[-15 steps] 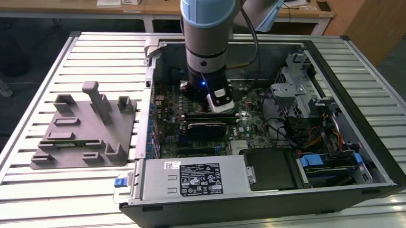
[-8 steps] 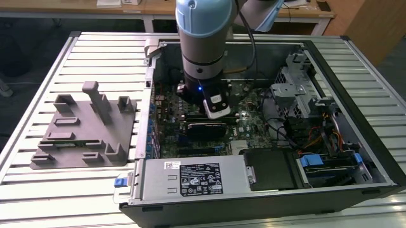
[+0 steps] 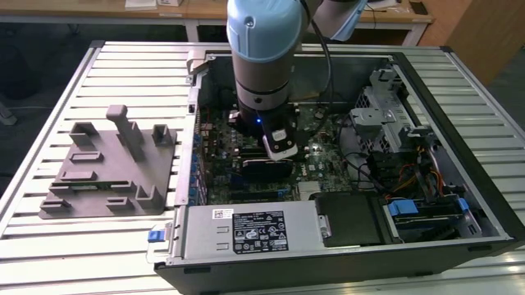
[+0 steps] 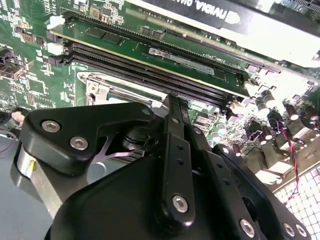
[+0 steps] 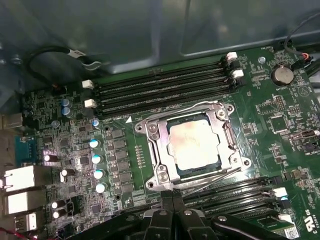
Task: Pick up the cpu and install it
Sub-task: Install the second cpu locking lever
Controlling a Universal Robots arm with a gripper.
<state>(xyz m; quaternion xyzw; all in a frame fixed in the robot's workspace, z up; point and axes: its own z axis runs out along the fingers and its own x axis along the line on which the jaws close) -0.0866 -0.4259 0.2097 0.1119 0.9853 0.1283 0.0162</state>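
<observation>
The cpu [image 5: 192,145], a flat square chip with a shiny silver top, lies inside the metal socket frame [image 5: 156,172] on the green motherboard [image 5: 280,115]. In the first wrist view my gripper [image 5: 172,199] hovers just beside the socket's near edge, its two black fingers pressed together with nothing between them. In the second wrist view the gripper [image 4: 174,100] points at the corner of the socket frame [image 4: 95,85]. In the exterior view the arm reaches down into the open computer case, with the gripper [image 3: 276,152] low over the board's middle.
Black memory slots [image 5: 160,90] run on both sides of the socket. A grey fixture tray [image 3: 110,166] with upright posts sits on the slatted table at the exterior view's left. The case walls [image 3: 197,92], power supply [image 3: 246,230] and drive cage [image 3: 385,117] surround the board.
</observation>
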